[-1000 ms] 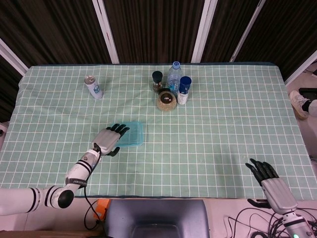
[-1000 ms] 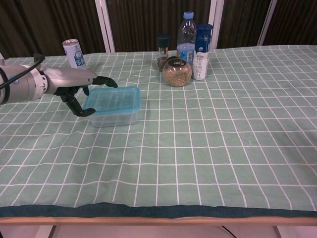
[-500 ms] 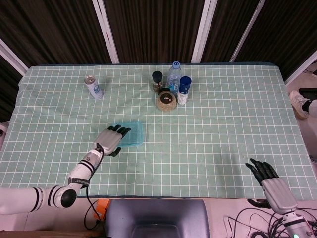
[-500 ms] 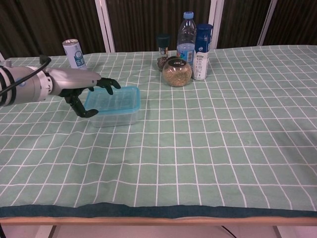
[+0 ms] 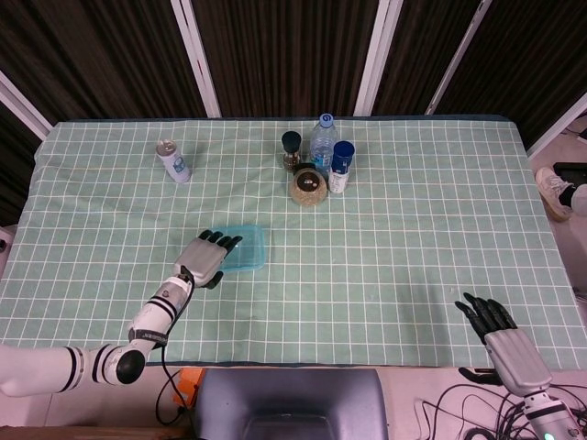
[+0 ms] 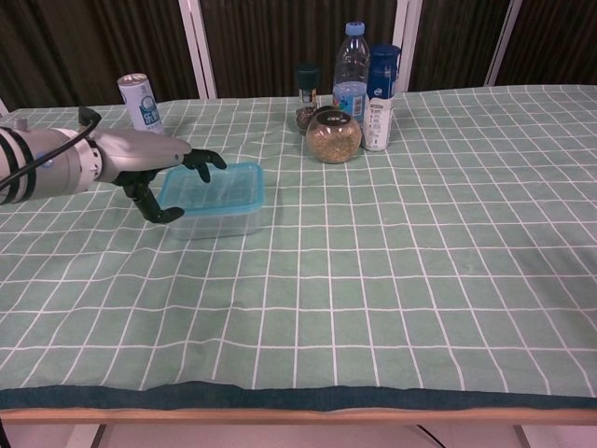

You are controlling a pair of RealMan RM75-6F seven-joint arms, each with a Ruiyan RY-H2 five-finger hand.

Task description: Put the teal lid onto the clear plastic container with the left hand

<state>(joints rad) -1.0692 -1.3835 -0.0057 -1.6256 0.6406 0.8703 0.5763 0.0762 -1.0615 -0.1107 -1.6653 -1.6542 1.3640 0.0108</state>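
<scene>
behind your work stand a grain jar point(image 6: 334, 136), water bottle point(image 6: 351, 59), blue-capped bottle point(image 6: 380, 86) and pepper grinder point(image 6: 307, 91) in a cluster, with a can point(image 6: 138, 101) far left; none crowd the container. open checked table point(image 6: 392, 280) lies to its right and front. the teal lid point(image 6: 213, 189) sits on the clear plastic container point(image 6: 216, 222), left of centre. your left hand point(image 6: 157, 161) hovers at its left edge, fingers spread, holding nothing. your right hand point(image 5: 500, 335) hovers open near the front right edge.

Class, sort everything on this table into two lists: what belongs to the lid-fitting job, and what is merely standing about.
Belongs to the job:
teal lid
clear plastic container
left hand

Just standing about:
drinks can
water bottle
blue-capped white bottle
dark-topped grinder
round jar of grains
right hand, idle at the near edge
</scene>
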